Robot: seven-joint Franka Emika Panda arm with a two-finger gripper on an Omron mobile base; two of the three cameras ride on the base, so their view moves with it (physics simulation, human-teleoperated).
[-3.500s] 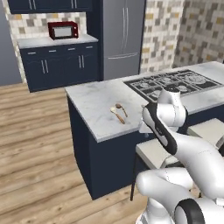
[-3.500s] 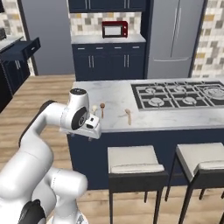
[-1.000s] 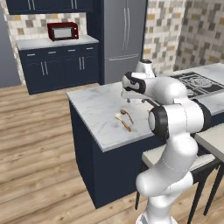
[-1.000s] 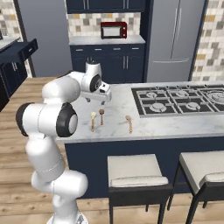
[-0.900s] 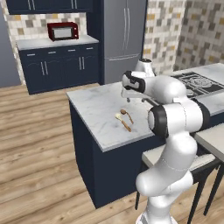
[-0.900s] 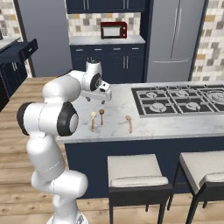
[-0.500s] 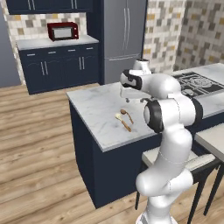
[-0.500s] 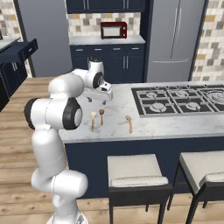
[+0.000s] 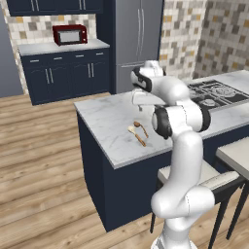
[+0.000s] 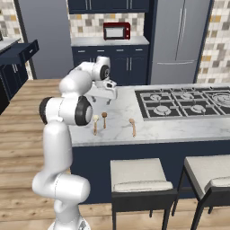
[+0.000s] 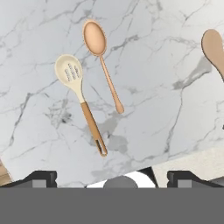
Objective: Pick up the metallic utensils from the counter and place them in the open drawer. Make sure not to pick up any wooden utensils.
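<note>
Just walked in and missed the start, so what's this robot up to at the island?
The white arm has its open claw above the marble counter, holding nothing. Below it lie a slotted spoon with a pale head and brown handle, and beside it a tan wooden spoon; a third spoon lies nearer the hob. Nothing has been picked up yet.
</note>
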